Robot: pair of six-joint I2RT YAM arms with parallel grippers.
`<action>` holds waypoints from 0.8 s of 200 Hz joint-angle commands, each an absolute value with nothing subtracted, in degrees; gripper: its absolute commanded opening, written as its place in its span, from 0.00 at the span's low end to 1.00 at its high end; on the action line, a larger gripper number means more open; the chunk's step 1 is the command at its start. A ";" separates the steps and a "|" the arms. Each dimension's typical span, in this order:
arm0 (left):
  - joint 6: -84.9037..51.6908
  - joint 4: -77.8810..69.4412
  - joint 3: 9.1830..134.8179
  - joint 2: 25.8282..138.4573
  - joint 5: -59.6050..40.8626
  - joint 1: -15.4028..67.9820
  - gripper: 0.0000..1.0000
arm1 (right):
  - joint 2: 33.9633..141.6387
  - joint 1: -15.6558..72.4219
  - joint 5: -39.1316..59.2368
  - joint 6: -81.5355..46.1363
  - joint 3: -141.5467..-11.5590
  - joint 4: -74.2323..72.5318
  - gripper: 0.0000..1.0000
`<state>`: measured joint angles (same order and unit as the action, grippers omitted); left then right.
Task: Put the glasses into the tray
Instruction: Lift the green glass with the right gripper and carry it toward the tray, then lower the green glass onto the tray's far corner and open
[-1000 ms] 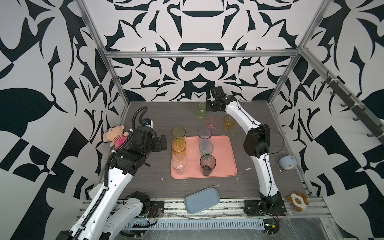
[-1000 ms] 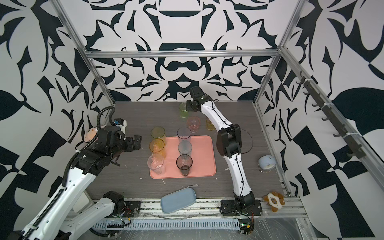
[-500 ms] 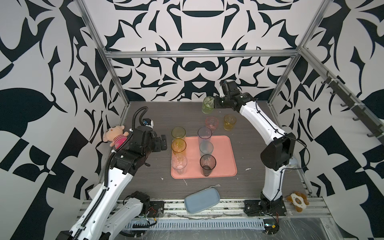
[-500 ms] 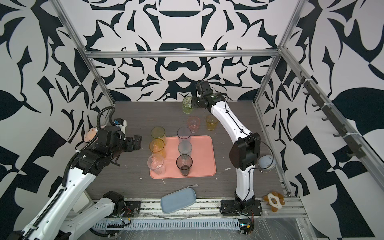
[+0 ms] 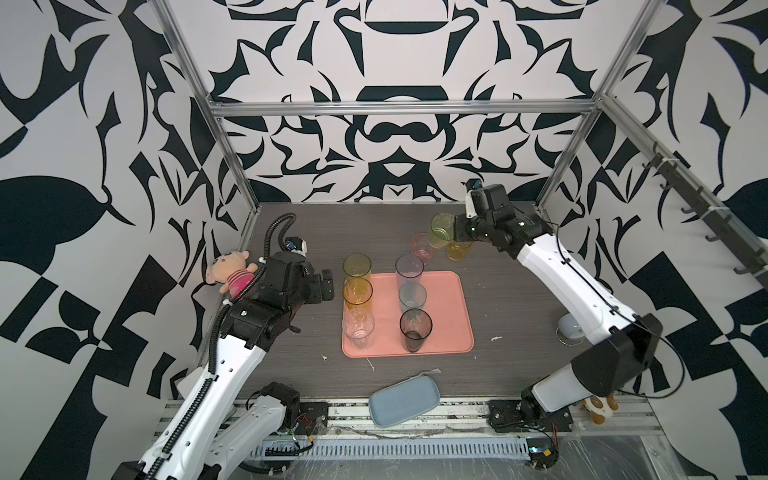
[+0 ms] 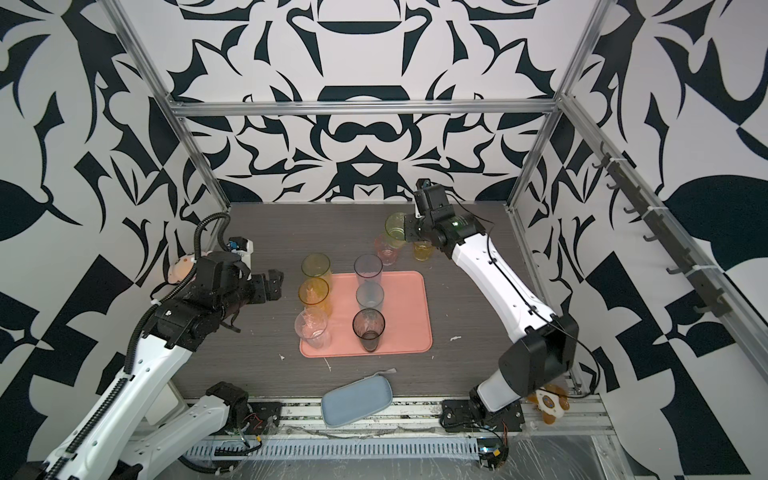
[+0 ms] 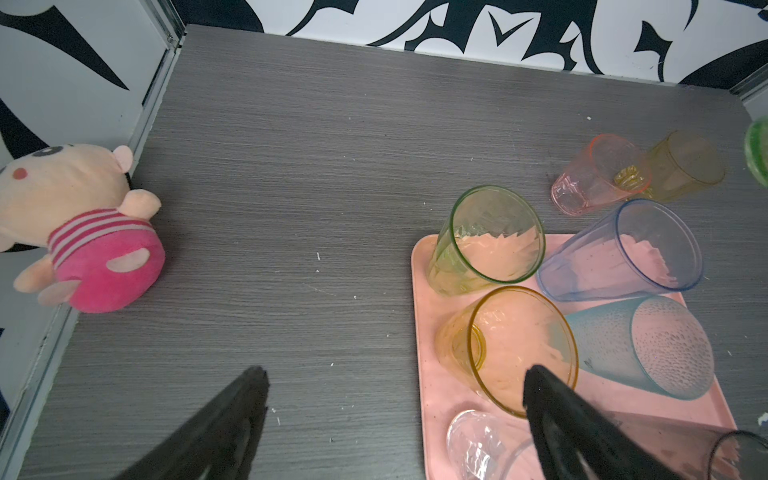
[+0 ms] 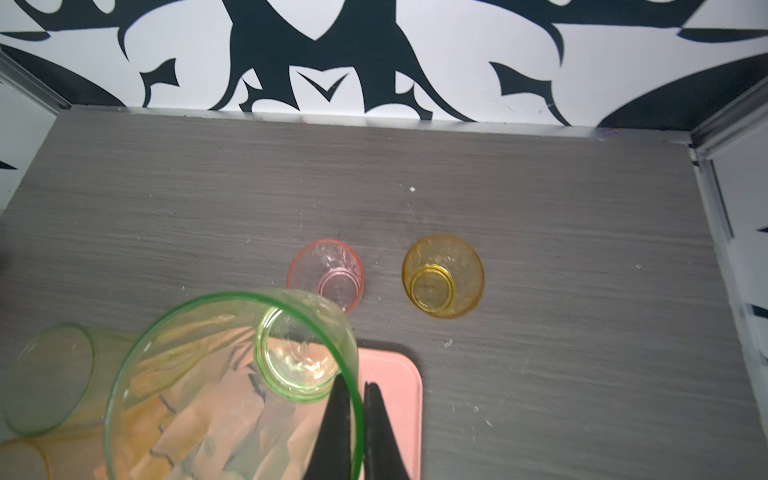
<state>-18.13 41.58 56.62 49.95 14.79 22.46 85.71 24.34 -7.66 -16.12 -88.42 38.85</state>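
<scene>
The salmon-pink tray point(image 5: 449, 316) lies mid-table with several glasses standing on it: yellow point(image 5: 356, 266), amber point(image 5: 357, 293), clear point(image 5: 358, 330), blue point(image 5: 409, 270), teal point(image 5: 412, 297) and smoke-grey point(image 5: 415, 330). Behind it on the table stand a short pink glass point(image 5: 423, 247) and a short amber glass point(image 5: 459, 249). My right gripper point(image 5: 457, 232) is shut on the rim of a green glass point(image 5: 442, 229), held tilted in the air above those two; the right wrist view shows the rim pinched between the fingers point(image 8: 338, 415). My left gripper point(image 5: 328, 284) hangs open and empty just left of the tray.
A blue-grey oblong dish point(image 5: 404, 403) lies at the table's front edge. A pink plush toy point(image 5: 232, 274) rests against the left wall. A pale round object point(image 5: 569, 330) sits by the right arm, and another plush point(image 5: 598, 409) lies at the front right.
The right gripper has lifted the green glass off the back of the table and carried it to the right and nearer the tray, its elbow swinging outward. The left arm has not moved.
</scene>
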 commanded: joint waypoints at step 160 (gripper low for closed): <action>-18.09 42.07 56.36 49.92 15.17 22.45 1.00 | 75.12 24.17 -8.61 -17.55 -69.17 34.82 0.00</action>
<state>-18.13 41.58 56.62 49.95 14.79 22.46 76.84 24.34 -8.56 -16.51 -70.19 37.76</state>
